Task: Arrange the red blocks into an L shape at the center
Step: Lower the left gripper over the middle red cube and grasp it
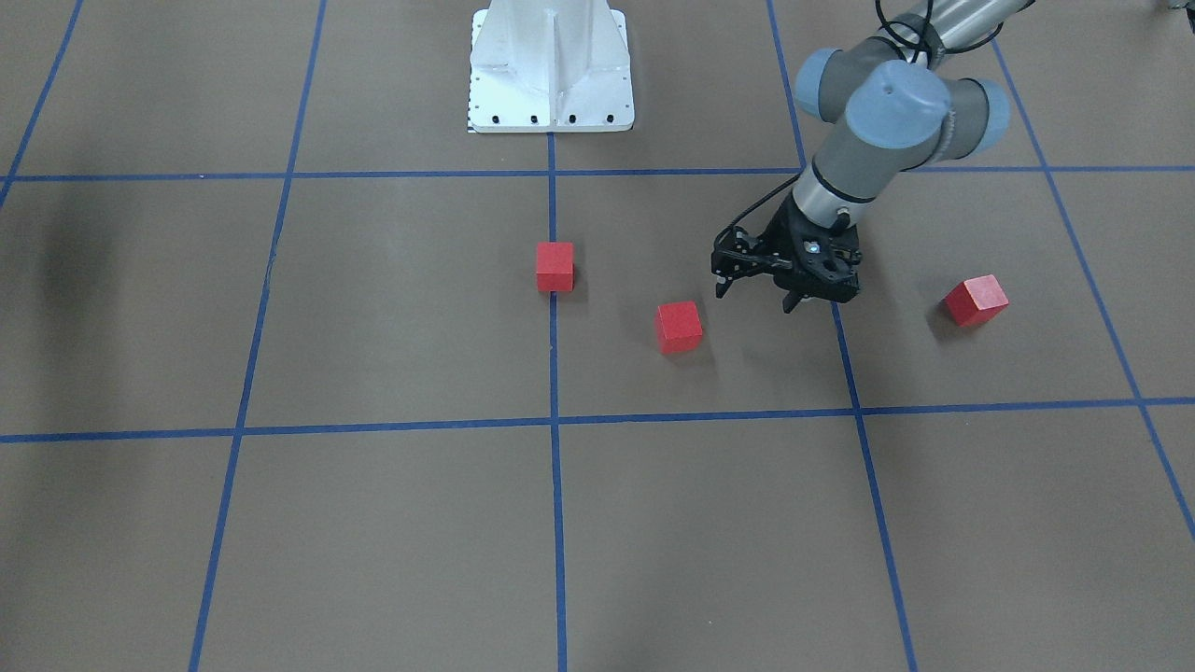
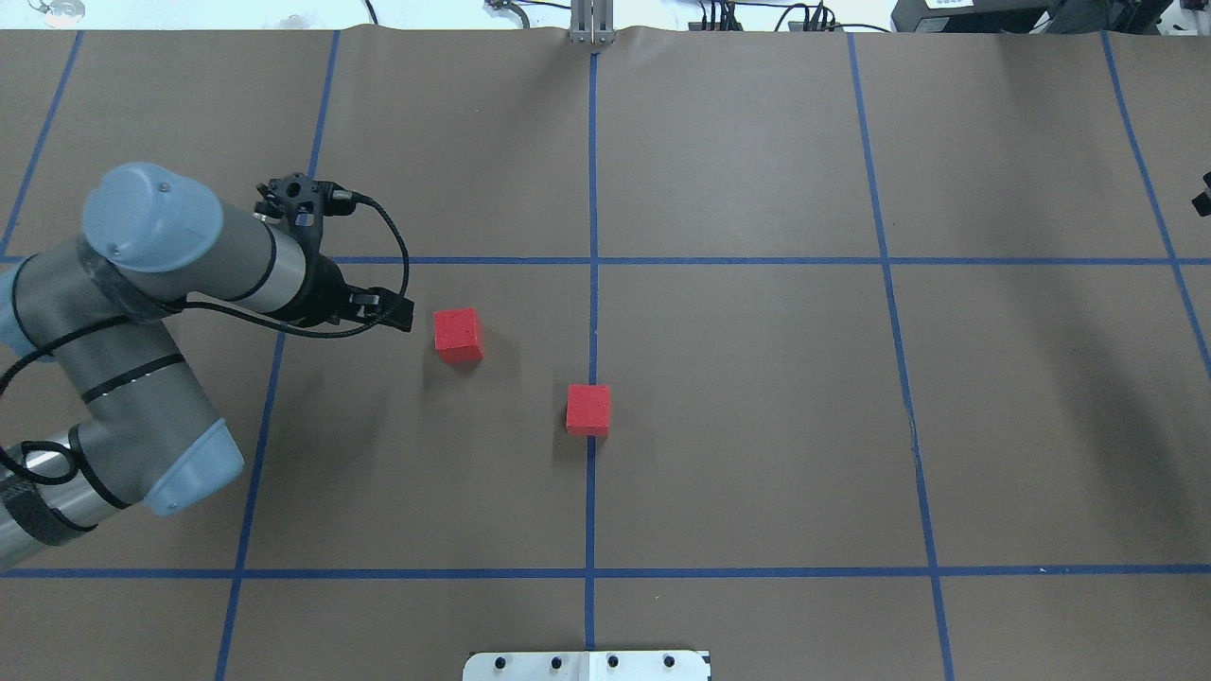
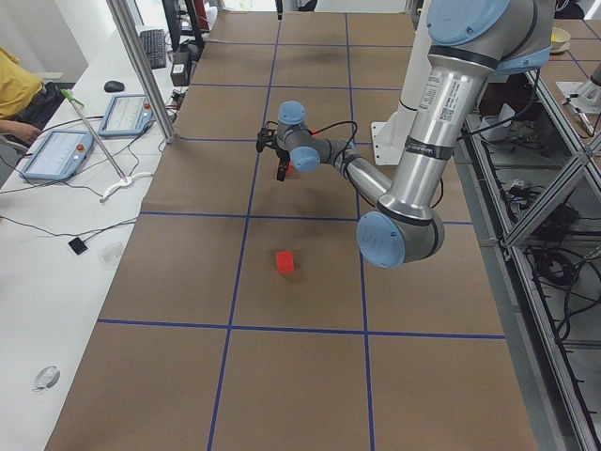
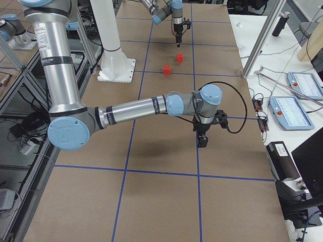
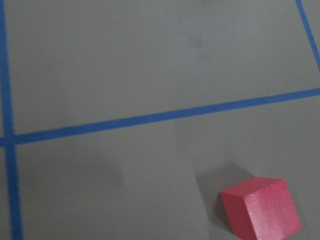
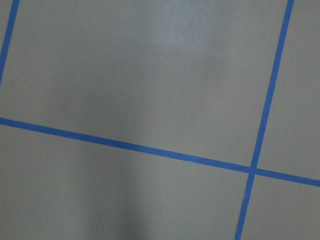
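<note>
Red blocks lie in three places. The first block (image 1: 555,266) sits on the middle tape line at the center (image 2: 593,322). The second block (image 1: 679,327) is near it, and the third block (image 1: 976,301) lies well apart toward the robot's left. In the front-facing view the left gripper (image 1: 754,297) hangs between those last two, jaws apart and empty. The second block is at its 8 o'clock and the third at its 3 o'clock. The cubes have no long axis. The right gripper (image 4: 202,141) shows only from the side in the right view, empty, so I cannot tell whether its jaws are open. The left arm is probably the one to pick next.
</note>
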You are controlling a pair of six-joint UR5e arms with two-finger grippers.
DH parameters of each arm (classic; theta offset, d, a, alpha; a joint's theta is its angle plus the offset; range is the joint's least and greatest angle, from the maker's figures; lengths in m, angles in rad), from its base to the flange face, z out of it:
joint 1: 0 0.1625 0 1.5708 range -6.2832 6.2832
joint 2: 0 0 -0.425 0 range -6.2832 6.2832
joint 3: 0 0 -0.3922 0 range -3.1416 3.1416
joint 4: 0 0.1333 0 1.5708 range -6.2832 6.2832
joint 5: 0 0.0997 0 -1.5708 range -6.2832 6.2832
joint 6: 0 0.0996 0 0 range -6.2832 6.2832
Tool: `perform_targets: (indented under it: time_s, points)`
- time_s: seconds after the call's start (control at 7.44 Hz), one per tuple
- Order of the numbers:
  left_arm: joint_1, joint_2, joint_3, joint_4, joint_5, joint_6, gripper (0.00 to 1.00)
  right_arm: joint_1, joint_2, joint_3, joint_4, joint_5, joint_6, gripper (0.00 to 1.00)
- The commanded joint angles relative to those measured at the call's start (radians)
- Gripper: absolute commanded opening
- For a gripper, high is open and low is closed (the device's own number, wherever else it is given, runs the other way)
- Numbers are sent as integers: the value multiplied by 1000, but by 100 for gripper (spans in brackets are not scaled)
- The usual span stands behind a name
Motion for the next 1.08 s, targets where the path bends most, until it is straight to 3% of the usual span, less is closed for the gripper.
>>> perform_targets:
  time_s: [0.0, 0.27, 0.4, 0.94]
  points:
    - [69, -149, 22, 265, 48, -68, 100, 1, -12, -1, 1, -1, -2, 99]
    - [86, -264, 167, 264, 46, -87, 100, 1, -12, -1, 1, -1, -1, 99]
    - [86, -274, 197, 261, 45, -72, 100, 1, -12, -1, 1, -1, -1, 99]
    - [63, -268, 202, 269, 43, 16, 99, 0, -9, -1, 1, -1, -1, 99]
